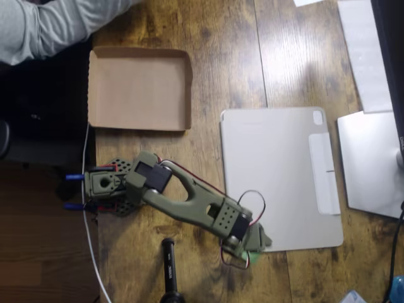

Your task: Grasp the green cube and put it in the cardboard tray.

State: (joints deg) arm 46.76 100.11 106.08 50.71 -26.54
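The small mint-green cube (254,257) lies on the wooden table just below the lower-left corner of the grey tablet cover, and only part of it peeks out from under the gripper. My olive-green arm reaches from its base at the left down to the right, and its gripper (258,248) hangs right over the cube. The fingers overlap the cube from above, so their gap is hidden. The brown cardboard tray (101,88) sits at the upper left with nothing in it, far from the gripper.
A flat grey tablet cover (278,177) lies right of the arm. A black cylinder (169,271) lies near the bottom edge. A person's grey sleeve (44,25) is at the top left. White items (369,164) line the right side.
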